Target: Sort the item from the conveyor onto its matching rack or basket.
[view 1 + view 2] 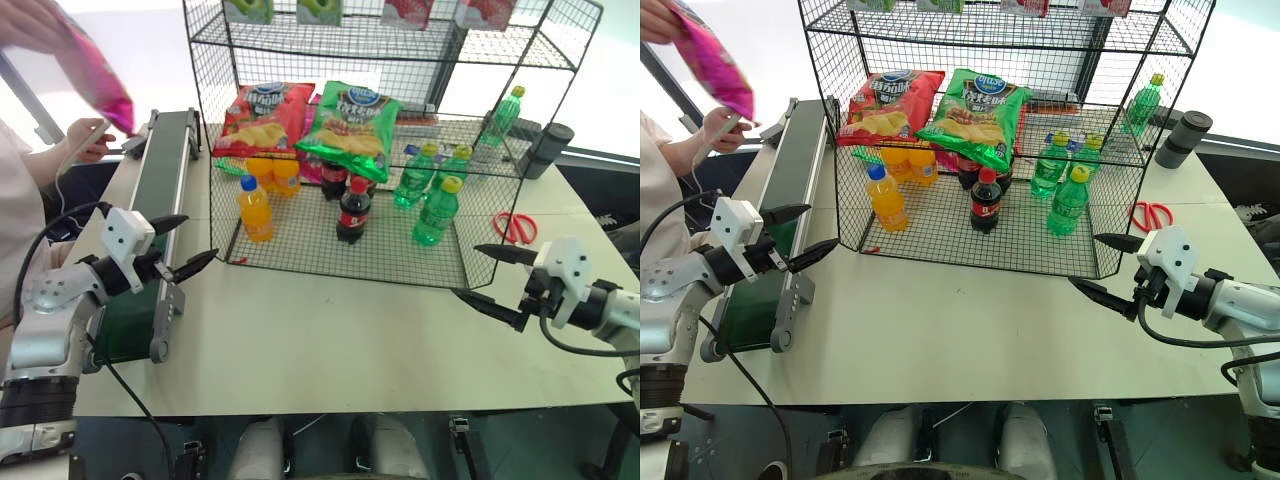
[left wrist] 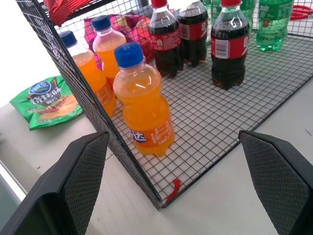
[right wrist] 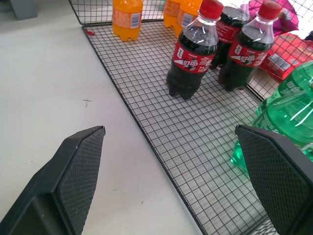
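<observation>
A person's hand [image 1: 30, 25] holds the pink chip bag [image 1: 100, 75] above the conveyor [image 1: 160, 180], well apart from both open end effectors.

Left arm, silver-grey with white wrist block: raised at left, forearm angled inward, two-fingered black left gripper [image 1: 188, 244] spread wide, empty, fingertips aimed toward centre. Right arm, same build: mirrored at right, two-fingered black right gripper [image 1: 488, 275] equally wide, empty, aimed inward.

I see a pale worktop [image 1: 330, 350] carrying the black wire rack [image 1: 350, 255], the green conveyor [image 1: 160, 200] along its left edge, red scissors [image 1: 514, 226] and a dark cup [image 1: 545, 148] at right.
</observation>
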`<action>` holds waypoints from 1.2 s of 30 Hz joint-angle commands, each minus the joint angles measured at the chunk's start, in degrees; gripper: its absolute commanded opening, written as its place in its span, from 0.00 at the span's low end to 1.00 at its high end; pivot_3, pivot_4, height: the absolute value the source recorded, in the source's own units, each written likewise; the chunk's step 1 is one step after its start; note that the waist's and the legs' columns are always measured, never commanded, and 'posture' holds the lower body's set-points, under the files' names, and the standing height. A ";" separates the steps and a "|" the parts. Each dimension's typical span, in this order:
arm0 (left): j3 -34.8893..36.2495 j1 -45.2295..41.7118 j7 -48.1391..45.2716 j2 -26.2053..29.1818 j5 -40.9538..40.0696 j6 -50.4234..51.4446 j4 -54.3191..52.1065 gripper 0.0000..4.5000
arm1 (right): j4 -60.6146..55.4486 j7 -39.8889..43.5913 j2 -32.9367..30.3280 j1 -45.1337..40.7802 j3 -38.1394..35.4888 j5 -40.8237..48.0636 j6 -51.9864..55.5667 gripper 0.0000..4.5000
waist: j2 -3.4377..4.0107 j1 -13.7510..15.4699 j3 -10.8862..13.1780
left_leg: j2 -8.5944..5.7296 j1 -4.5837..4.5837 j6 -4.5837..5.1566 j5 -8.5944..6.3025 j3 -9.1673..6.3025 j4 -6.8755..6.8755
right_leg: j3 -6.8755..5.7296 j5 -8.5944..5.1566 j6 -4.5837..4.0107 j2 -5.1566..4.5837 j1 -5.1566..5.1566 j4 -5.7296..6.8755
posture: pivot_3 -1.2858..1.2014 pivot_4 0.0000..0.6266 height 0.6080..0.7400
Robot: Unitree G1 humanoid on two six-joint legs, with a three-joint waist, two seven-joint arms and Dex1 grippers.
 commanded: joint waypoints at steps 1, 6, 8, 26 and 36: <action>1.76 0.45 1.13 0.15 -0.80 -0.04 -2.61 1.00 | -0.11 0.62 -0.62 -1.77 -0.22 0.53 -0.74 0.98 | 0.00 0.01 0.00 | 0.00 0.00 0.00 0.00 0.00 0.00 | 0.00 0.00 0.00 0.00 0.00 0.00 | 0.52 0.24 1.00; 2.01 1.97 1.82 0.23 -0.90 -0.28 -3.24 1.00 | 0.59 1.21 -0.69 -3.35 0.78 -0.06 -0.91 0.98 | 0.00 0.01 0.00 | 0.00 0.00 0.01 -0.01 -0.01 0.01 | 0.00 0.00 0.00 0.00 0.00 0.00 | 0.52 0.24 1.00; 1.95 2.19 1.99 0.36 -0.81 -0.31 -3.42 1.00 | 0.72 1.19 -0.50 -3.93 0.98 -0.04 -0.78 0.98 | -0.01 0.01 0.00 | 0.00 -0.01 0.01 0.00 0.00 0.01 | 0.00 0.00 0.00 0.00 0.00 0.00 | 0.52 0.24 1.00; 2.62 3.52 2.14 1.35 -0.27 -0.94 -3.35 1.00 | 0.00 1.02 -0.04 -4.39 2.19 0.10 -0.66 0.98 | -0.01 0.00 0.00 | 0.00 0.00 0.01 -0.01 0.00 0.01 | 0.00 0.02 -0.02 0.00 -0.01 0.00 | 0.52 0.24 1.00; 3.98 6.85 3.43 2.22 2.28 -5.19 -3.53 1.00 | -0.58 1.50 0.09 -4.67 3.42 0.20 -0.50 0.98 | 0.00 -0.10 0.00 | 0.01 0.00 0.02 -0.01 0.00 0.01 | 0.00 0.02 -0.02 0.00 -0.01 0.00 | 0.52 0.24 1.00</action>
